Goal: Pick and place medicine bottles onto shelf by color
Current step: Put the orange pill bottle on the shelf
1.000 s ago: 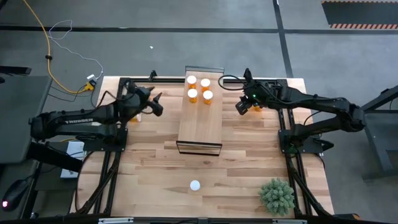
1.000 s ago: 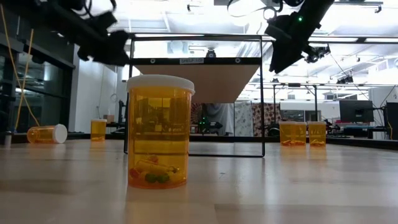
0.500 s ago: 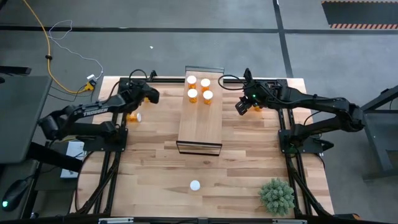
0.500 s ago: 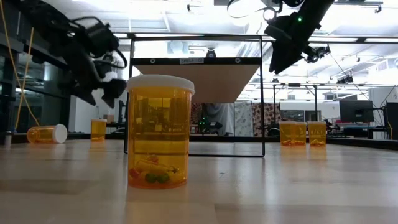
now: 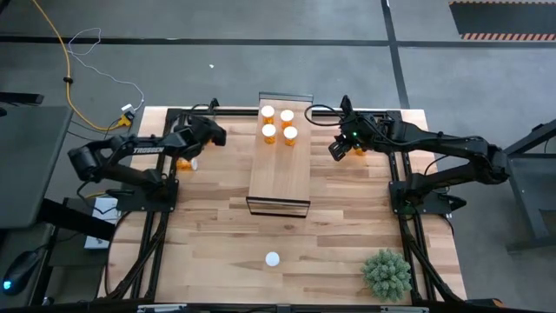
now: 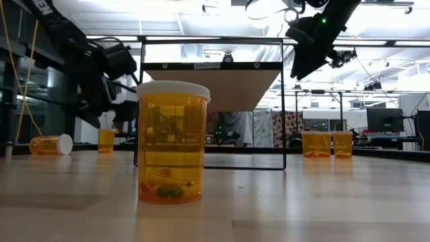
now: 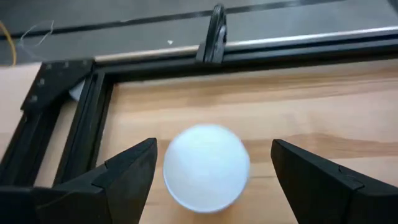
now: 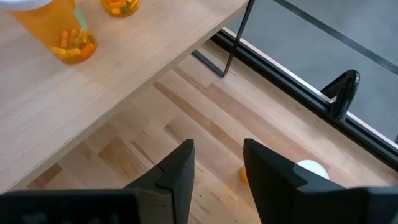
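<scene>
My left gripper (image 5: 211, 135) (image 7: 212, 146) hangs open at the table's far left, slanting down. Its fingers stand on either side of an upright orange bottle's white cap (image 7: 206, 167) without touching it. That bottle (image 6: 106, 140) stands on the table, and another (image 6: 50, 144) (image 5: 185, 163) lies on its side beside it. Several capped bottles (image 5: 278, 123) stand at the far end of the wooden shelf (image 5: 280, 169). One bottle (image 6: 173, 141) (image 5: 273, 258) stands near the table's near edge. My right gripper (image 5: 337, 149) (image 8: 217, 149) hovers open and empty right of the shelf.
Two more orange bottles (image 6: 328, 143) stand on the table's right side, below my right gripper; one cap (image 8: 311, 169) shows in the right wrist view. A small green plant (image 5: 387, 274) sits at the near right corner. A dark metal frame (image 7: 93, 93) borders the far-left table edge.
My left gripper has come down from high above the table, tipping until its fingers slant down, and now hangs low over the upright bottle at the far left. The right arm and the bottles have kept still.
</scene>
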You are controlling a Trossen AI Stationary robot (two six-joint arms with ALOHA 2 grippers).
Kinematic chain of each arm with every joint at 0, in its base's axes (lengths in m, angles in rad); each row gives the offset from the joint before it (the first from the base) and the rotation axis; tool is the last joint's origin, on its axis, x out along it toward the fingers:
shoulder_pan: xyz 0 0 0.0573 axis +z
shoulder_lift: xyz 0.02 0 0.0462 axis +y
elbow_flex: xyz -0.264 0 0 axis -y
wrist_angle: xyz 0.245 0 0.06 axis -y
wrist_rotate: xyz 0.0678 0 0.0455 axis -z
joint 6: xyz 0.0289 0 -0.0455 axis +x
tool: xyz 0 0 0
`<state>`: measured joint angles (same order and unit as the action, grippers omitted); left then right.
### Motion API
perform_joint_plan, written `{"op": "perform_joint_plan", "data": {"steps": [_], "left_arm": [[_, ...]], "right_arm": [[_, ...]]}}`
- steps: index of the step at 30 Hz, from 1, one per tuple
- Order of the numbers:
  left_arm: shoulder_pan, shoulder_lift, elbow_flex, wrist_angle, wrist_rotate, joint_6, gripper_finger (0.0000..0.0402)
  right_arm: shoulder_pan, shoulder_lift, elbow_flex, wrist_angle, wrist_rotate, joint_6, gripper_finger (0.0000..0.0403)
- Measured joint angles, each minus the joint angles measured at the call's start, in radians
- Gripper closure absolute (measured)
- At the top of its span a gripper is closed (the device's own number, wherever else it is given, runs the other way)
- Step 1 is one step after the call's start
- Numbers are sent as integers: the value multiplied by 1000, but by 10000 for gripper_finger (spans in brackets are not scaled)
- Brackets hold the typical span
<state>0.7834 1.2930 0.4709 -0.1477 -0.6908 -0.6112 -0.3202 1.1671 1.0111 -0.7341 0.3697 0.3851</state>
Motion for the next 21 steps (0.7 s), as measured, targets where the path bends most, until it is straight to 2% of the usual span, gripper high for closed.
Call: {"op": "perform_joint_plan", "data": {"steps": [13, 21], "left_arm": [[-5, 117, 0, 31, -98, -97, 97], [-6, 118, 0, 50, -84, -112, 98]], "right_arm": [[0, 0, 0, 0, -3, 0, 272], [0, 0, 0, -1, -3, 1, 272]]}}
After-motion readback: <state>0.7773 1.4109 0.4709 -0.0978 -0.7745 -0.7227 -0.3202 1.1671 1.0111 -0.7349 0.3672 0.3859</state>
